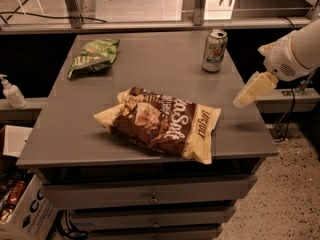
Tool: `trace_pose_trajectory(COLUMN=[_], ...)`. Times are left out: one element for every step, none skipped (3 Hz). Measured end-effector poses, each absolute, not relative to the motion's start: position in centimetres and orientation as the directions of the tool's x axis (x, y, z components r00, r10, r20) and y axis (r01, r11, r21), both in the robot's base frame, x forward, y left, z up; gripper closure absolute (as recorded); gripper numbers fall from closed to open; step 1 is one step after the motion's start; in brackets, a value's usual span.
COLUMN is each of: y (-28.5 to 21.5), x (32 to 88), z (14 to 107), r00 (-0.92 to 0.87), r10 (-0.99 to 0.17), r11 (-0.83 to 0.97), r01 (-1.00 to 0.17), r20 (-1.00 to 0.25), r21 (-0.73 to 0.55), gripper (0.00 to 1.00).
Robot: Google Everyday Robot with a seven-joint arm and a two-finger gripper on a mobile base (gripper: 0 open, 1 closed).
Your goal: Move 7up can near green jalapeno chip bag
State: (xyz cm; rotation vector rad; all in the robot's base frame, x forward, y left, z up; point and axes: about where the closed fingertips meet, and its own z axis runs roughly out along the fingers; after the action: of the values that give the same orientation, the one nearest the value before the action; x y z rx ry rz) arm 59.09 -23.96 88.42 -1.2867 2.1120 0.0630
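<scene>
The 7up can stands upright at the far right of the grey table. The green jalapeno chip bag lies flat at the far left of the table, well apart from the can. My gripper hangs over the table's right edge, in front of and to the right of the can, touching nothing. It holds nothing.
A large brown-and-cream chip bag lies in the middle front of the table. A white pump bottle stands on a ledge at the left. A cardboard box sits on the floor at lower left. Drawers are below the table top.
</scene>
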Motion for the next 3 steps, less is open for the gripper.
trace_pose_trajectory(y=[-22.5, -22.5, -21.6], x=[63.0, 63.0, 64.1], z=[87.8, 87.8, 87.4], r00=[-0.303, -0.303, -0.284], r10=[-0.690, -0.690, -0.651], r11=[0.578, 0.578, 0.586], r01=[-0.777, -0.777, -0.777], r20=[-0.657, -0.657, -0.704], r21=[-0.248, -0.248, -0.229], gripper=[0.00, 0.00, 0.00])
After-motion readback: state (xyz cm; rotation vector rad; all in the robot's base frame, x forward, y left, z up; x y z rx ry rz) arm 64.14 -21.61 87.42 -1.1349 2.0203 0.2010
